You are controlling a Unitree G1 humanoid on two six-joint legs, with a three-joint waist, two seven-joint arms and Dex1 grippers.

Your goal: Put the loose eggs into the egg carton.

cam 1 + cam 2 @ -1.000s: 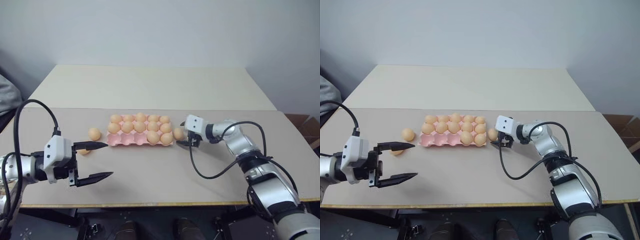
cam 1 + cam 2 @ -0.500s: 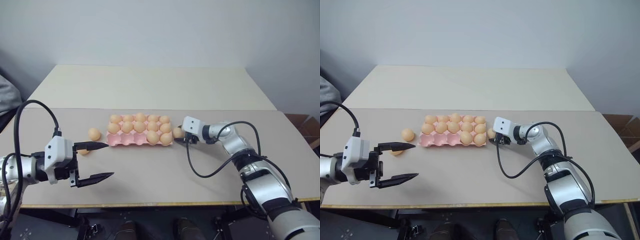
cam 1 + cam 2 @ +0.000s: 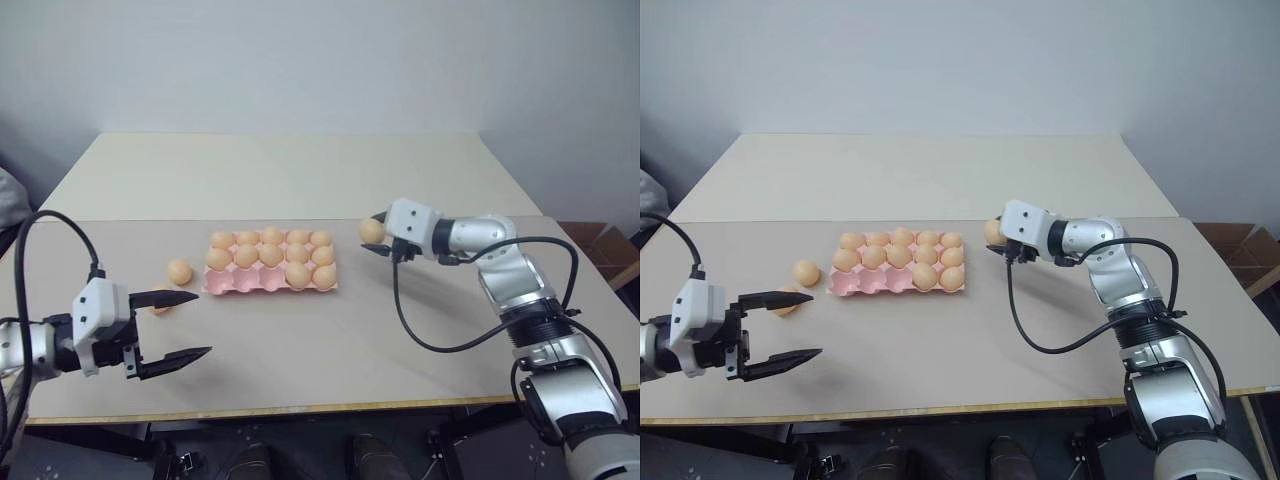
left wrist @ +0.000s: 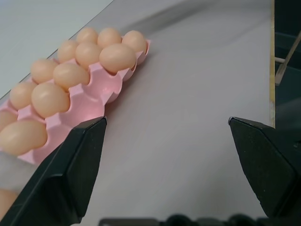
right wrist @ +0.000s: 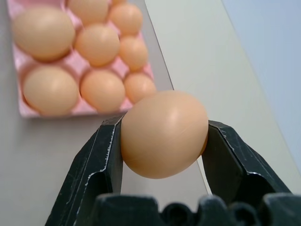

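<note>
With an egg [image 5: 163, 134] clamped between its fingers, the right gripper [image 3: 385, 237] is hovering right of centre frame, beside the egg carton [image 3: 268, 283]; next it needs an empty cup. Left gripper [image 3: 178, 325] is idling wide open, lower left.

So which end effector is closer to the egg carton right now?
Right. The right end effector holds an egg above the table just off the egg carton; the left end effector, open, hangs farther off on its opposite side.

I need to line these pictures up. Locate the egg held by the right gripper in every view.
Left eye view: held egg, right of the egg carton.
Right eye view: same egg, right of the carton.
Left wrist view: not in it.
Right wrist view: centre, between the jaws.
Shared landmark: the pink carton.
</note>
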